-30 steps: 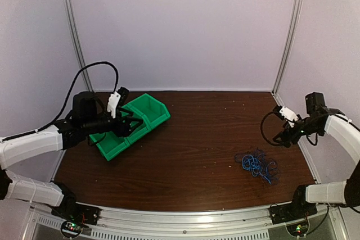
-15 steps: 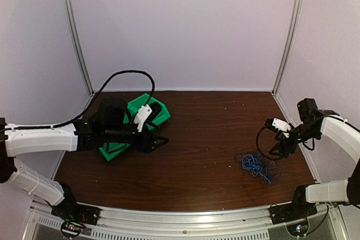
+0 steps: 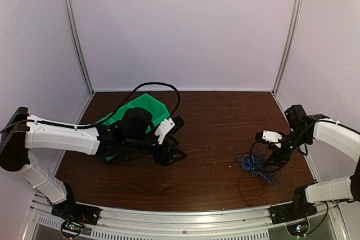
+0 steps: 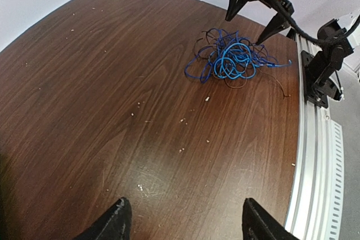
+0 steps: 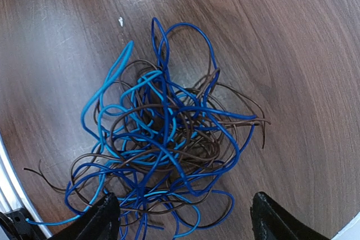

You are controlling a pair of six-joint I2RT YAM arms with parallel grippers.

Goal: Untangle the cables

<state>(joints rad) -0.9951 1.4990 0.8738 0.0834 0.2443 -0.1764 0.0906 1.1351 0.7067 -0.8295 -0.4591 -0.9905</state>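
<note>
Swung away from the green bins (image 3: 147,105), the left arm (image 3: 67,136) has now been stretched out over the desk (image 3: 214,122) toward its middle, and the left hand (image 4: 185,224) is held partly open and empty. Over at the right edge, the right hand (image 5: 184,217) has been lowered above the cables (image 5: 163,139), its jaws spread wide with nothing gripped. Blue and dark strands are seen heaped in one tangle.

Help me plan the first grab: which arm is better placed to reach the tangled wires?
Right. The right gripper hangs open just over the wire tangle; the left gripper, also open, is far off, near the green bins.
</note>
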